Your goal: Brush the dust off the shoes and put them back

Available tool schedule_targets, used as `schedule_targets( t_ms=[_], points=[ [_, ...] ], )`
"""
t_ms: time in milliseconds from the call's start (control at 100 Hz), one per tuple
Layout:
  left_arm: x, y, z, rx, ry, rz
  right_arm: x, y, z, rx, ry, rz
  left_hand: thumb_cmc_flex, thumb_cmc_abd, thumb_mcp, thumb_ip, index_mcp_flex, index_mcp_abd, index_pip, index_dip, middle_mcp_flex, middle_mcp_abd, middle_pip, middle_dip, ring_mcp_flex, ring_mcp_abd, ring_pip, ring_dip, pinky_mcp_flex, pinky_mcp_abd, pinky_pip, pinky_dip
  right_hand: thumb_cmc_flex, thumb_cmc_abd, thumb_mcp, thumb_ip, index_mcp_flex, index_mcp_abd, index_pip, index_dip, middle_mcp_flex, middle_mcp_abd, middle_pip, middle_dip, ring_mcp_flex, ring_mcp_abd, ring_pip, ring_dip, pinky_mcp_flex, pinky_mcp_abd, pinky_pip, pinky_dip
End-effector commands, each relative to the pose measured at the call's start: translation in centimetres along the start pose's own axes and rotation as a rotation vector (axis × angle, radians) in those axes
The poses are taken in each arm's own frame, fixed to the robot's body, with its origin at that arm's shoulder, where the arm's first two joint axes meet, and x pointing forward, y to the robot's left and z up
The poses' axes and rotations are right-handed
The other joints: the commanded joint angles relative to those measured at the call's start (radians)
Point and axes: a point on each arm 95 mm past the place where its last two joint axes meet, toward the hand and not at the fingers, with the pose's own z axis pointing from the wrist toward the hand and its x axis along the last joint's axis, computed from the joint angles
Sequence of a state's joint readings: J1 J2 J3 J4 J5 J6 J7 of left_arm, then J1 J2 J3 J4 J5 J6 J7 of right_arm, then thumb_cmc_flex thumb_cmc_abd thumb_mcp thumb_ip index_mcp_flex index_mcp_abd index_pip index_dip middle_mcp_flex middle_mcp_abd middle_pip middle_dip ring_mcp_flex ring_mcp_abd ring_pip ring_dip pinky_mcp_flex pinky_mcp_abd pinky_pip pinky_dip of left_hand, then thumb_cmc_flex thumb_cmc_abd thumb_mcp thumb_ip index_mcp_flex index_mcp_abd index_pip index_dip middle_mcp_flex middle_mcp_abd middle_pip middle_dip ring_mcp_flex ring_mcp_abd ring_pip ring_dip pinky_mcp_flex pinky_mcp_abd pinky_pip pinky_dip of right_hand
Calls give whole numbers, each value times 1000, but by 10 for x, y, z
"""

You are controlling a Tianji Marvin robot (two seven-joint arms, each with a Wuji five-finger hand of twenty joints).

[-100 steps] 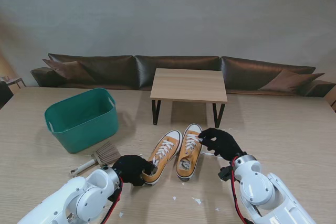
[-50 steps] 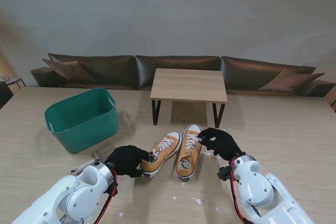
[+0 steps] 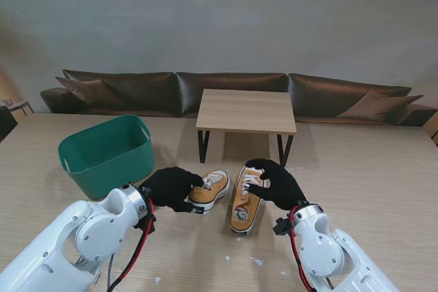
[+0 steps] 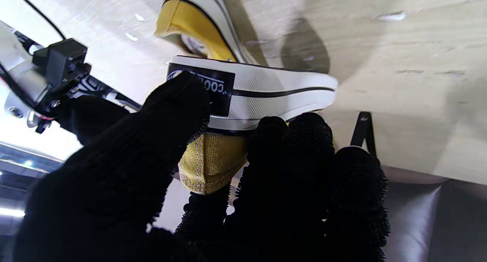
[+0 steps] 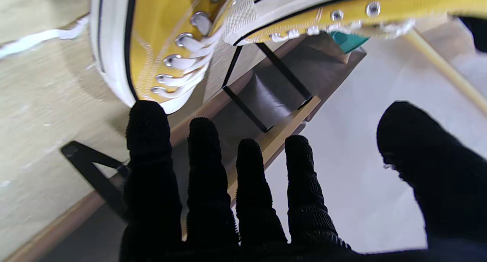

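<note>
The left hand (image 3: 172, 188) has lifted the left shoe (image 3: 211, 189) up off the table (image 3: 383, 169) and tilted it slightly; before, it lay flat. Its fingers (image 4: 308, 147) squeeze the heel. The right hand (image 3: 274, 182) has moved forward over the right shoe (image 3: 243, 204), fingers spread, holding nothing. That shoe lies flat under this hand. The green bin (image 3: 106, 155) sits just past the left hand. Bare table lies open beyond the right hand.

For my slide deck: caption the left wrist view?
Black-gloved left hand gripping the yellow canvas sneaker by its heel.
</note>
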State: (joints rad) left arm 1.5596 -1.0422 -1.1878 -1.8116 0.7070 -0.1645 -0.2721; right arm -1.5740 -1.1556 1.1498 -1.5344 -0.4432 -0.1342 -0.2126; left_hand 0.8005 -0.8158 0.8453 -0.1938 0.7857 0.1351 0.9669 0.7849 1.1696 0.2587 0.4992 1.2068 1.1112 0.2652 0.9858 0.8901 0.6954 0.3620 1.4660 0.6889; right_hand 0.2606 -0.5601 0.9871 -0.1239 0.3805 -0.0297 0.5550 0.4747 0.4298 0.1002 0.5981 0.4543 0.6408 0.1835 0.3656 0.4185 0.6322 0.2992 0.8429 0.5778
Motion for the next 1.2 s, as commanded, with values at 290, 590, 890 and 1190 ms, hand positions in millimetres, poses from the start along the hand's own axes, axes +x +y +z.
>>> schedule_targets(
  t_ms=[290,590,890,1190],
  points=[
    [22,-54,4,6,91,-61,36,-9,15,33,164,-122,43,72,37,2,17,65,278,101,15,-50,-3,25,51,-43,-9,17,16,16,10,-15,-51,-171,-12,-36,-266,-32,-65,-28,-250,-78,21,-30,-193,-92,-104,-73,-536,-95,-227,-52],
    [28,-69,8,-17,114,-77,42,-22,15,37,224,-134,39,83,26,4,11,64,282,100,14,-52,1,29,53,-49,-6,24,15,17,9,-15,-124,-290,105,-79,-306,26,-196,-23,-254,-71,-42,-76,-226,-90,-120,-87,-568,-101,-340,-49],
    [35,-72,17,-35,153,-123,55,-22,6,-24,248,-159,43,89,15,8,9,65,284,96,13,-49,4,27,55,-53,-6,27,16,22,8,-14,-157,-269,115,-86,-301,95,-238,1,-252,-57,-26,-73,-206,-85,-91,-77,-558,-88,-356,-35],
    [41,-74,23,-45,186,-159,64,-27,7,-62,272,-167,45,91,10,11,8,68,283,95,12,-48,6,24,55,-51,-6,29,16,23,7,-12,-145,-268,118,-81,-274,81,-65,25,-215,-67,77,-49,-142,-70,-35,-60,-529,-66,-344,-11]
  ],
)
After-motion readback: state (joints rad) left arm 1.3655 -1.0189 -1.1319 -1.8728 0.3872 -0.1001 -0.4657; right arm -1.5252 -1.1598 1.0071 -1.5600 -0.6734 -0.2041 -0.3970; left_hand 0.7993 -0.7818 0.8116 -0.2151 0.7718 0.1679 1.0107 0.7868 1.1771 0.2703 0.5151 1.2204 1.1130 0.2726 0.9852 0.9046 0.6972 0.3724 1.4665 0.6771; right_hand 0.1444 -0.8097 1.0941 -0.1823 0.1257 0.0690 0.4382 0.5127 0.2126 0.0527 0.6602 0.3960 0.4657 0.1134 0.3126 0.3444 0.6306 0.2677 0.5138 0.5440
